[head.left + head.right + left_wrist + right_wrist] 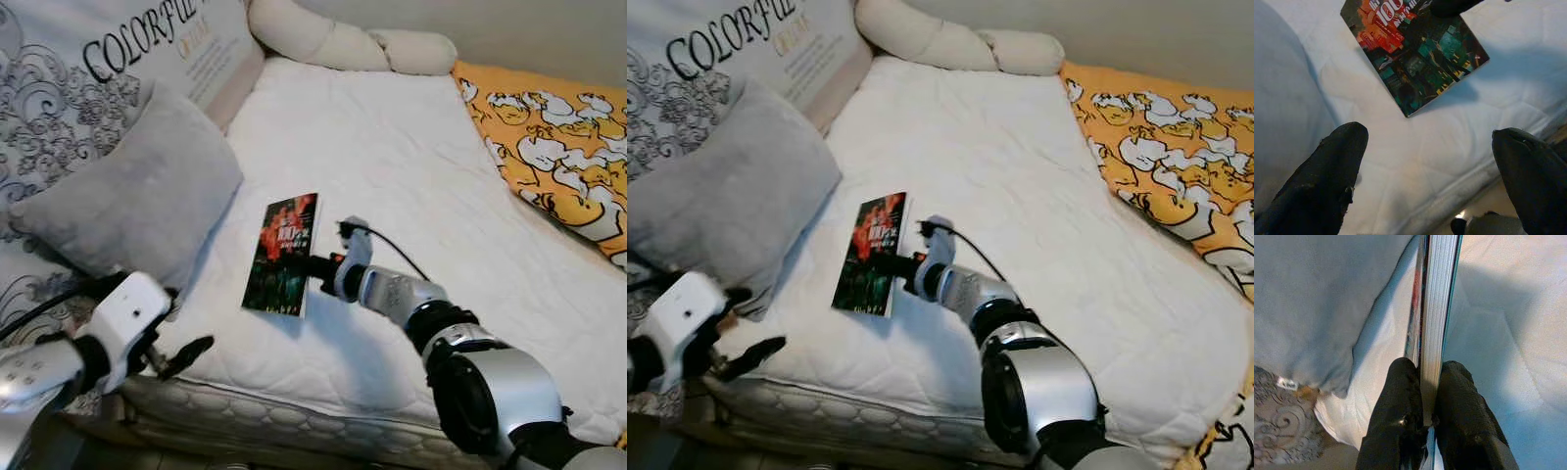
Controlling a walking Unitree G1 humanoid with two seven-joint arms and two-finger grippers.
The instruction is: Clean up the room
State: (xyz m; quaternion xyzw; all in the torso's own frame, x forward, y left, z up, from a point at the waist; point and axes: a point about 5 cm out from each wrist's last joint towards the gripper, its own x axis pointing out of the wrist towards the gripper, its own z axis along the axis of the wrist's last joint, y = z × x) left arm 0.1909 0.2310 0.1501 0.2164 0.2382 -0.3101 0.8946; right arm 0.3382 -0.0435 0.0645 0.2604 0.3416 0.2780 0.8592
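A paperback book with a dark green and red cover lies on the white mattress, slightly lifted at its right edge. My right gripper is shut on that edge; in the right wrist view the black fingers pinch the book's page block from both sides. My left gripper hangs open at the mattress's front left corner, short of the book. In the left wrist view the book lies beyond the spread fingertips.
A grey cushion leans beside the book on the left, against a printed pillow. A cream bolster lies at the head of the bed. An orange duck-print blanket covers the right side.
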